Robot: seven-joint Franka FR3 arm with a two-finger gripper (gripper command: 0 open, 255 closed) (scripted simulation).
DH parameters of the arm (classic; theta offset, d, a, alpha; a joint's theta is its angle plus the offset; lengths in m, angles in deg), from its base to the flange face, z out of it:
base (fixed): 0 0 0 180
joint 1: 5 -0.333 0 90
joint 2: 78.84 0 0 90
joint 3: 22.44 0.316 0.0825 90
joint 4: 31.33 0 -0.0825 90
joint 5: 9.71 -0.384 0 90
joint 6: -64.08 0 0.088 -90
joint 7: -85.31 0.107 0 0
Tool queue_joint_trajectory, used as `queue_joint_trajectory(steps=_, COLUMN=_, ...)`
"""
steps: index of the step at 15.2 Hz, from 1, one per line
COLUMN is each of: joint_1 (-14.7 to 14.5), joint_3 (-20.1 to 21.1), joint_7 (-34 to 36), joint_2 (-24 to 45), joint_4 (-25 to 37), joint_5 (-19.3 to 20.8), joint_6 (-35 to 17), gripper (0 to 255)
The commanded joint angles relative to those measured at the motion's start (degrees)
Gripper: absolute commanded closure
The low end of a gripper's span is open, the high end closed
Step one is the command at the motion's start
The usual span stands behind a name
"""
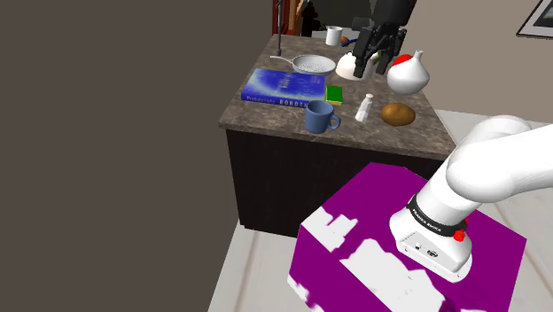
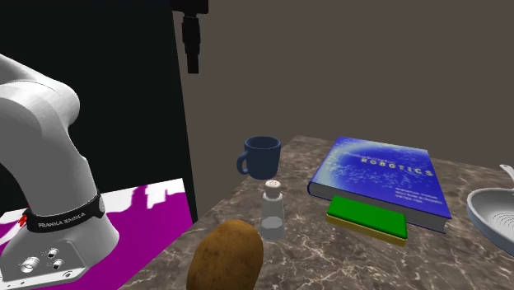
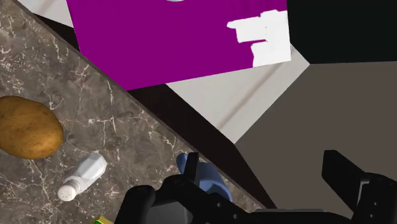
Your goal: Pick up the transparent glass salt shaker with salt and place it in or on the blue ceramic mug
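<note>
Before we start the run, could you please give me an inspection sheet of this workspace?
Surface: dark marbled counter on a dark cabinet.
Job's things: pale salt shaker upright between blue mug and potato, apart from both.
Clutter: blue book, green sponge, strainer, white jug.
Gripper: gripper open, raised above the counter, holding nothing.
Cables: nothing seen.
Surroundings: purple-and-white stand, plain wall, black area.

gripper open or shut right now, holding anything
gripper: open, fingers apart, holding nothing. The salt shaker stands on the counter, not between the fingers.
</note>
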Motion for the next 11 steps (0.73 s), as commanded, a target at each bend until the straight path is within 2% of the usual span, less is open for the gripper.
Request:
queue_joint_trajectory(steps=1, joint_1=0.0, joint_3=0.0, joint_7=0.0, joint_2=0.0, joint_4=0.0, joint_5=0.0, joint_6=0.0, gripper=0)
queue_joint_trajectory(steps=11, joint_1=5.9, joint_3=-8.8, joint_7=-6.4, joint_2=9.3, joint_4=-3.3, joint_5=6.1, joint_6=-12.8, gripper=0)
